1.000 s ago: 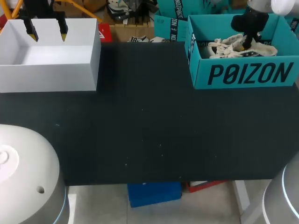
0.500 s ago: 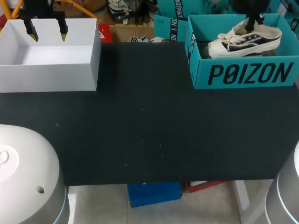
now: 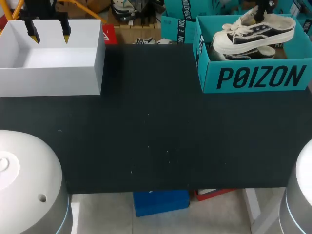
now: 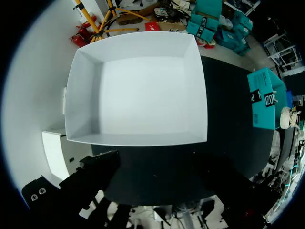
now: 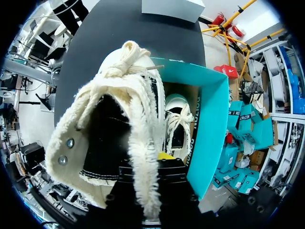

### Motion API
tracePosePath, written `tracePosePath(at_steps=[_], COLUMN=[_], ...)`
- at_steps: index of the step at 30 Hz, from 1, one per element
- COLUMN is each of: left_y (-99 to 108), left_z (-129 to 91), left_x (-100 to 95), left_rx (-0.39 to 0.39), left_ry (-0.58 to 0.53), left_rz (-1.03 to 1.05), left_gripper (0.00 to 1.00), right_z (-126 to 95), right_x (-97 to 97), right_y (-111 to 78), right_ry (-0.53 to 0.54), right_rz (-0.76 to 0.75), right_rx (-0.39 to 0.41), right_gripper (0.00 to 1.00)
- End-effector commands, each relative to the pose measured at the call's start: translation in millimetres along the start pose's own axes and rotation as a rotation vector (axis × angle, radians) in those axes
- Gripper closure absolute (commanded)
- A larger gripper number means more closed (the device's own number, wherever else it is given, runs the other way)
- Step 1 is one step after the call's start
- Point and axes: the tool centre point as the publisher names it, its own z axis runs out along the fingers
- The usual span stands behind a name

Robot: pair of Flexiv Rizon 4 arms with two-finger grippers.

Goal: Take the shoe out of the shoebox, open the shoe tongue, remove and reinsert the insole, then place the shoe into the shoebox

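A cream and black sneaker (image 3: 253,31) hangs above the teal shoebox (image 3: 253,78) at the table's far right, toe pointing left. My right gripper (image 3: 263,12) is shut on its collar near the middle of the shoe. In the right wrist view the fleecy collar of the sneaker (image 5: 119,119) fills the space ahead of the gripper (image 5: 159,160), with the shoebox (image 5: 209,124) beneath. A second sneaker (image 5: 176,124) lies inside the box. My left gripper (image 3: 48,35) stands open over the white box (image 3: 53,78), holding nothing.
The white box (image 4: 138,95) at the far left is open-topped with nothing in it. The black table (image 3: 156,126) stretches between the two boxes. The shoebox (image 4: 264,98) shows far off in the left wrist view.
My right gripper has risen with the sneaker, lifting it from inside the shoebox to above its rim. The left arm has kept still.
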Motion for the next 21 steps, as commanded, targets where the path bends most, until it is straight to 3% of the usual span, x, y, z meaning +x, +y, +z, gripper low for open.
tracePosePath(at_steps=[1,10,21], left_y=[0.6,0.6,0.6], left_z=[-0.4,-0.4,-0.4], left_x=[0.6,0.6,0.6], left_rx=[-0.001,-0.001,-0.001], left_ry=[-0.002,-0.002,-0.002], left_rz=[-0.002,-0.002,-0.002], left_gripper=[0.00,0.00,0.00], right_z=[-31.3,-57.2,-29.5], right_x=[34.7,92.7,136.8], right_y=[12.3,61.0,173.2], right_ry=[-0.071,-0.127,-0.137], right_rz=[-0.003,0.037,0.112], right_rx=[0.022,0.044,0.052], right_gripper=[1.00,1.00,1.00])
